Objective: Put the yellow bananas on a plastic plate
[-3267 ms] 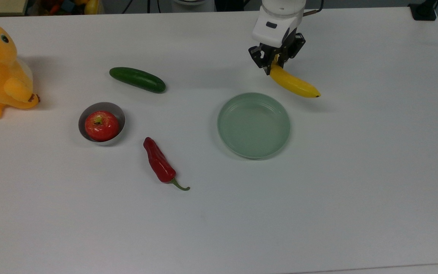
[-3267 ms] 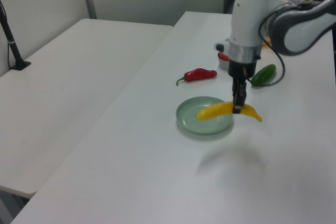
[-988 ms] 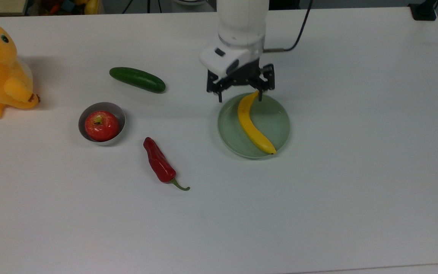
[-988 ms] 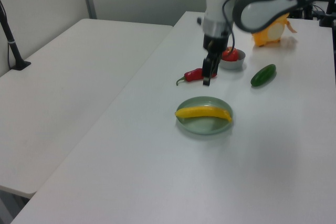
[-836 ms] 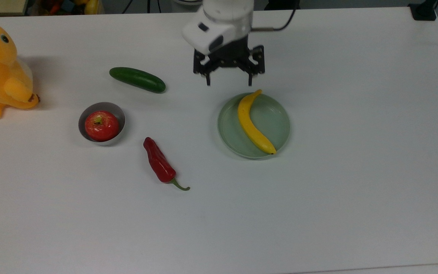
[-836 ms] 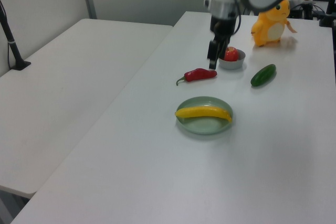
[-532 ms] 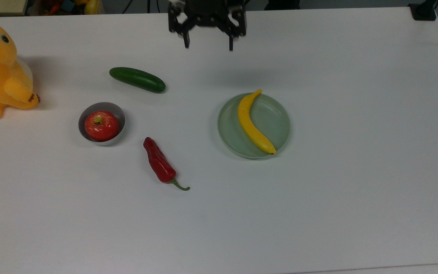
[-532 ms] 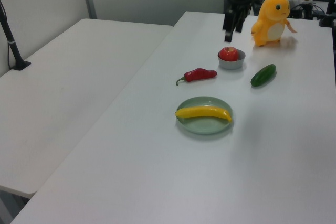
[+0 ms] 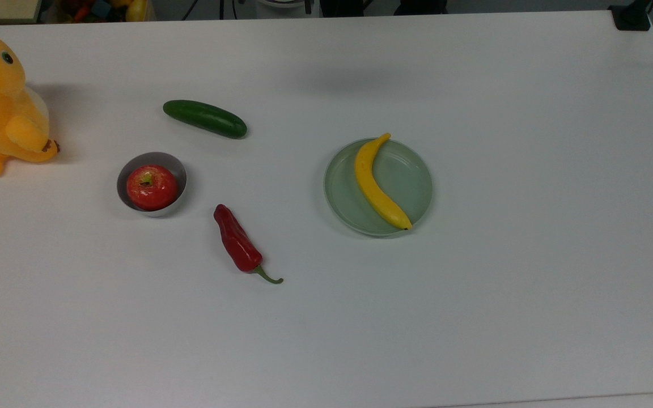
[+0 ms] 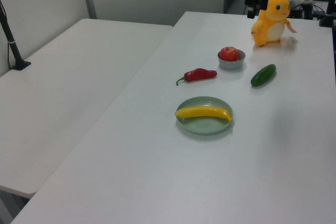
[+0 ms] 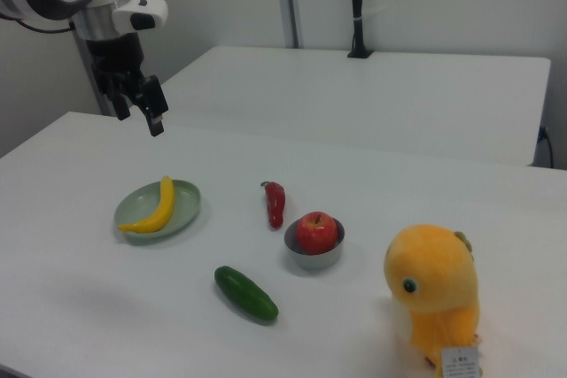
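the banana (image 9: 379, 185) lies on the plate (image 9: 408, 170), curved across it from rim to rim, with its stem end resting on the far rim in the top view and its small dark tip down near the near rim. in the left view the banana (image 10: 203, 112) reads as a long yellow strip across the middle of the plate (image 10: 205, 125), and in the right view the banana (image 11: 156, 207) sits along the plate (image 11: 184, 198) with one end pointing away from the camera.

the gripper (image 11: 148, 107) hangs in the air high above the table (image 9: 530, 141), well apart from the plate and up toward the right view's left. its two black fingers are spread with nothing between them (the gap shows plainly against the wall behind).

the other things sit well apart from the plate. a red pepper (image 9: 238, 242) lies on the table toward the top view's left of the plate, its green stem pointing down and right. a red apple (image 9: 152, 187) rests inside a small metal bowl (image 9: 180, 171). a cucumber (image 9: 204, 118) lies on the table above the bowl in the top view. an orange-yellow plush toy (image 9: 0, 102) stands upright at the top view's left edge.
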Motion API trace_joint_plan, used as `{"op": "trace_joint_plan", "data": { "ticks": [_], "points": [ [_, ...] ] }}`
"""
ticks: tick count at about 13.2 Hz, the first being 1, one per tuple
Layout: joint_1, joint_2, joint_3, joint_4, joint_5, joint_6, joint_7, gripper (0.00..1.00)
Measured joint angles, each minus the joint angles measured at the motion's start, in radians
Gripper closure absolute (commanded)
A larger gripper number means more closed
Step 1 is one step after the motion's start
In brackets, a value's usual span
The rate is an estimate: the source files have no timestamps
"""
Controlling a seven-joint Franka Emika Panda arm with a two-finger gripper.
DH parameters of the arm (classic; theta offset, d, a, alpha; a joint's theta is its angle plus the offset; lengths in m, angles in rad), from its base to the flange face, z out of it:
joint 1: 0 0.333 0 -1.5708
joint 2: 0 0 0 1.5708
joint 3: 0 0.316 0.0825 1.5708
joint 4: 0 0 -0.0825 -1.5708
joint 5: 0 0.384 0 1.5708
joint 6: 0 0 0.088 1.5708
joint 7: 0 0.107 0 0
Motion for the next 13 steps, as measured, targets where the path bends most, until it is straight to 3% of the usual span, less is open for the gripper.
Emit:
{"op": "trace_joint_plan", "data": {
  "ticks": [4, 9, 13],
  "points": [
    [-0.011, 0.001, -0.001, 0.001, 0.0, 0.073, -0.118, 0.0],
    [-0.001, 0.014, -0.071, 0.0, 0.0, 0.139, -0.33, 0.0],
    [0.023, 0.012, -0.083, 0.001, 0.0, 0.084, -0.334, 0.0]
  ]
}}
